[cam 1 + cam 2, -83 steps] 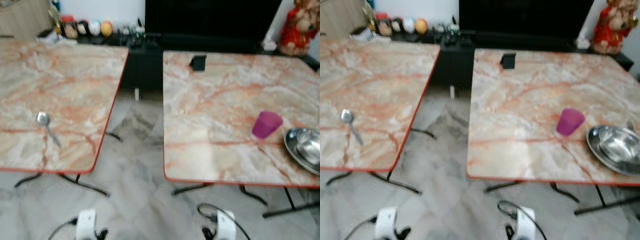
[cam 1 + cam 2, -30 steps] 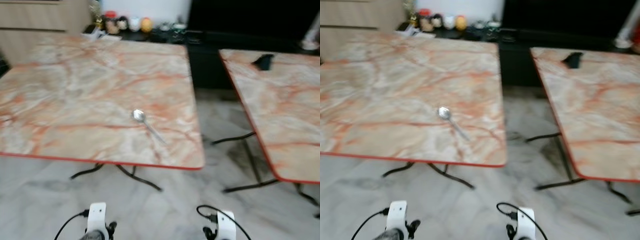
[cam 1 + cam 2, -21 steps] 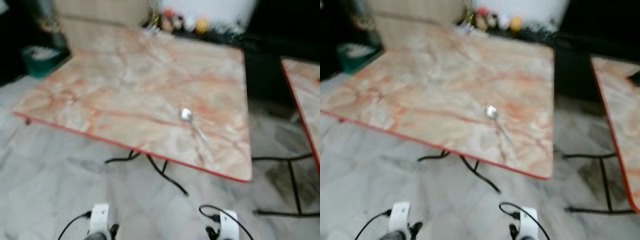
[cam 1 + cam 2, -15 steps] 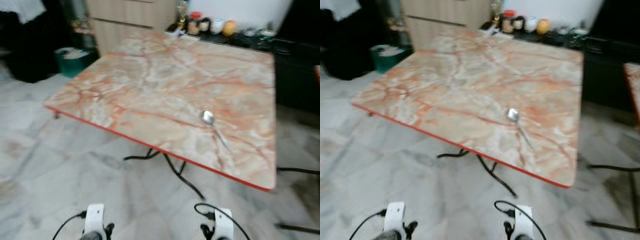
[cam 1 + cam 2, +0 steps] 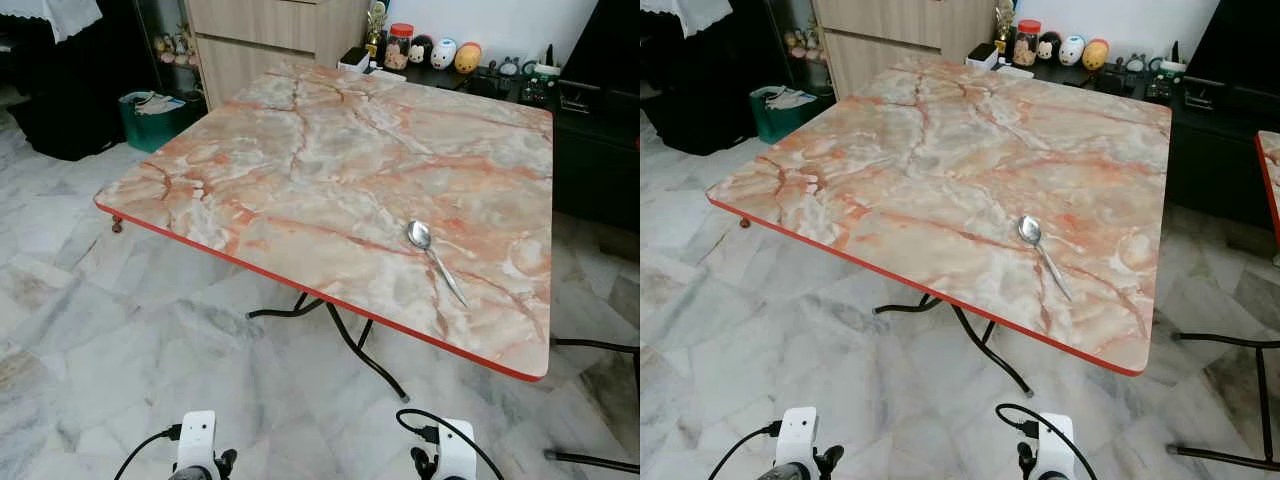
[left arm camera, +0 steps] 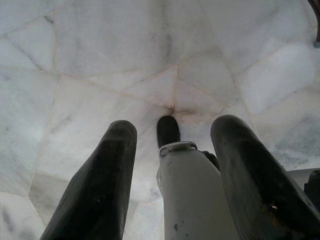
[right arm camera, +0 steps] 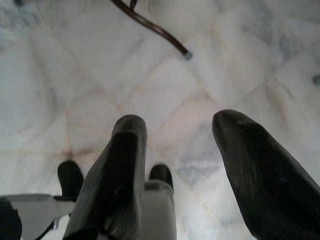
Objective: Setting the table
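One lone spoon (image 5: 433,259) lies flat near the red right-hand edge of the marble table (image 5: 300,140), so with left gripper (image 6: 172,150) and right gripper (image 7: 180,145) hanging low, fingers spread and empty, a clumsy reach could nudge it off.

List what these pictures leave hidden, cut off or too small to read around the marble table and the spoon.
- Underside of the marble table: hidden by its top in the eye views, so only part of its black legs shows.
- Second table: cut off by the right eye view's right edge.
- Figurines on the dark cabinet: too small to identify.
- Spoon: any marking on it is too small.
- Teal bin: contents unclear.
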`<state>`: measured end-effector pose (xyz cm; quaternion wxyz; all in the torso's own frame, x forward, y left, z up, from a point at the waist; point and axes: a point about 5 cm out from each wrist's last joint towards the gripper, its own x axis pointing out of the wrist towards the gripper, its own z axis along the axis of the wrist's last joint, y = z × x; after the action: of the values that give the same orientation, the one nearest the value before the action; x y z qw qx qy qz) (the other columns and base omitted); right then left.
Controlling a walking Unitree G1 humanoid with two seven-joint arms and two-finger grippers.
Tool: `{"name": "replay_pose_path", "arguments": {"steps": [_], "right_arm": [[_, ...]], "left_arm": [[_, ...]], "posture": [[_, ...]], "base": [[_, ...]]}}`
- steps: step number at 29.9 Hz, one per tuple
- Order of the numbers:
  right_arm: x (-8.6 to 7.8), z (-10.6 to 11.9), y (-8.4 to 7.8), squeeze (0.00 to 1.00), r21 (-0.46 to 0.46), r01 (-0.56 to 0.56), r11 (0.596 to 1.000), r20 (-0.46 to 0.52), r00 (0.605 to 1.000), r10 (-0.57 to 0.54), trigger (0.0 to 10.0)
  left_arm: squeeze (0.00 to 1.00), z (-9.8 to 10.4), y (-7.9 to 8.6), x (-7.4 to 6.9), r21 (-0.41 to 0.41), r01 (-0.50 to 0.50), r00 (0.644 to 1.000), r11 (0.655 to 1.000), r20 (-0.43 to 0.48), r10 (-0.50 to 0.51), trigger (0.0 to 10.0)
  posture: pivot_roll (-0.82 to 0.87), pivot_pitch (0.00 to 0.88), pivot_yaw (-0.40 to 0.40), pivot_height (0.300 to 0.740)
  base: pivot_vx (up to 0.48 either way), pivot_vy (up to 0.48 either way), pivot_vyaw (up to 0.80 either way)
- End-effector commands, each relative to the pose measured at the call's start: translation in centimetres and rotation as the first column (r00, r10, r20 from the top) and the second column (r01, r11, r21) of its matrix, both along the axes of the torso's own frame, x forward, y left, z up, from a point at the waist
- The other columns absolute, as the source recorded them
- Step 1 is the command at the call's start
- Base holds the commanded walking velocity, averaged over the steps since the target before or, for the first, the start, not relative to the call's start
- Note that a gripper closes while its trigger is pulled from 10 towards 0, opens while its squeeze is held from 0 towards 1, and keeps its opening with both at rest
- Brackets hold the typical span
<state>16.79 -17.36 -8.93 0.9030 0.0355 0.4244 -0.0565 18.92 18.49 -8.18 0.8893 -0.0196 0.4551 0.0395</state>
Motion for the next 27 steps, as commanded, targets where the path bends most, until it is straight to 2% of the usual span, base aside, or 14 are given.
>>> {"name": "replay_pose_path", "arguments": {"steps": [1,5,12,23,24,26,27], "right_arm": [[0.1,0.1,-0.1,0.0,-0.01,-0.005,1.0,0.019,1.0,0.006,10.0],[0.3,0.3,-0.3,0.0,-0.029,0.007,1.0,0.046,0.999,-0.005,10.0],[0.5,0.5,-0.3,0.0,-0.07,-0.042,0.997,0.066,0.997,0.046,10.0],[0.8,0.8,-0.2,0.0,-0.075,-0.051,0.996,0.104,0.993,0.059,10.0],[1.3,1.2,-0.4,0.0,-0.09,-0.053,0.995,0.148,0.987,0.066,10.0],[3.5,4.2,-1.2,0.0,-0.107,-0.024,0.994,0.423,0.904,0.068,10.0],[4.0,5.3,-1.3,0.0,-0.108,-0.017,0.994,0.496,0.865,0.069,10.0]], "left_arm": [[0.0,-0.2,0.1,-0.3,0.004,-0.003,1.0,1.0,-0.008,0.003,10.0],[0.0,-0.2,0.0,-0.4,0.004,-0.001,1.0,1.0,-0.01,0.001,10.0],[0.0,-0.2,0.0,-0.3,0.003,-0.001,1.0,1.0,-0.01,0.001,10.0],[0.0,-0.1,0.1,-0.3,0.005,0.004,1.0,1.0,-0.009,-0.004,10.0],[0.0,-0.1,0.1,-0.3,0.004,0.003,1.0,1.0,-0.009,-0.003,10.0],[0.0,-0.1,0.0,-0.3,0.003,0.0,1.0,1.0,-0.008,0.0,10.0],[0.0,-0.1,0.0,-0.3,0.002,-0.001,1.0,1.0,-0.008,0.001,10.0]], "posture": [[-0.09,0.0,-0.042,0.74],[-0.09,0.0,-0.043,0.74],[-0.09,0.0,-0.048,0.74],[-0.1,0.0,-0.044,0.74],[-0.1,0.0,-0.046,0.74],[-0.1,0.0,-0.048,0.74],[-0.1,0.0,-0.048,0.74]], "base": [[0.0,0.0,0.0],[0.0,0.0,0.0],[0.0,0.0,0.0],[0.0,0.0,0.0],[0.0,0.0,0.0],[0.0,0.0,0.0],[0.0,0.0,0.0]]}}
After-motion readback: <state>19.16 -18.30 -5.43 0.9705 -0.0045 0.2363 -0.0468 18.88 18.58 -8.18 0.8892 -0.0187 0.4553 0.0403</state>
